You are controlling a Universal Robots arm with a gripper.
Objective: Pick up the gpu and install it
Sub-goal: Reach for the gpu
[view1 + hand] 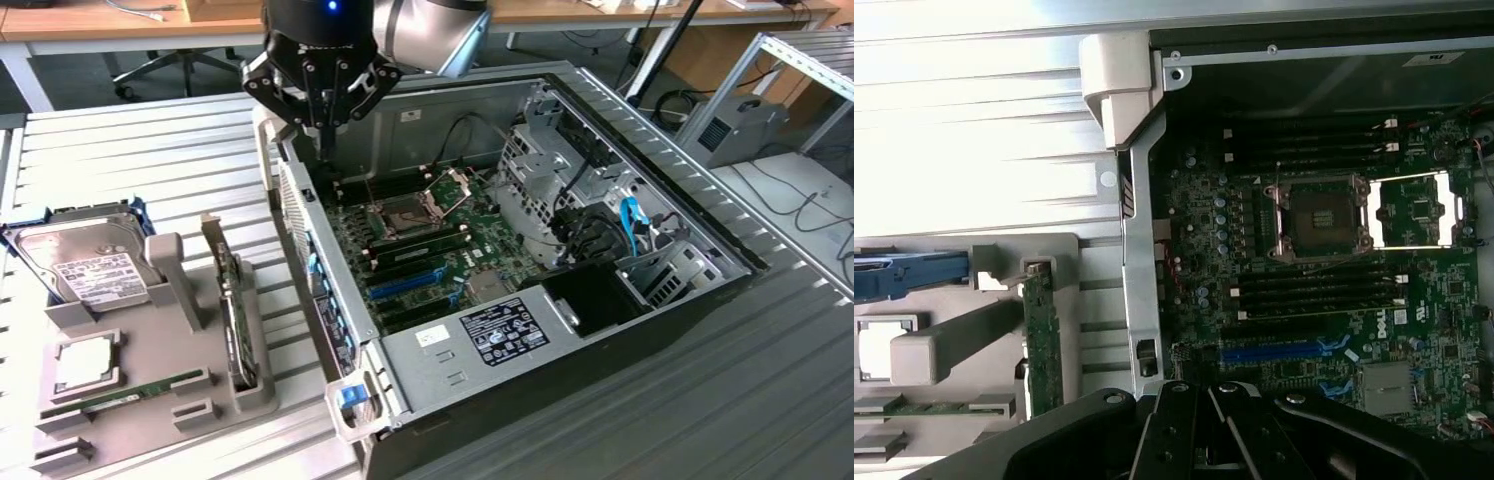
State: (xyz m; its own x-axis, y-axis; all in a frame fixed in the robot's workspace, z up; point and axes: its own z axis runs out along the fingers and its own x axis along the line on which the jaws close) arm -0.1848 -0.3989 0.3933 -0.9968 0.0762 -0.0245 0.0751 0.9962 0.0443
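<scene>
arm [430, 32]: one silver-grey link, coming in at the top edge of the exterior view and leaning toward that view's right.
wrist [320, 12]: black housing, with a small blue light [330, 6] lit (right at the frame's edge).
gripper [320, 128]: black, hanging from the wrist and pointing straight down.
fingers [1166, 430]: black jointed bars, wide apart at the gripper's body and narrowing to the tips.
jaws: closed, tips drawn together.
</scene>
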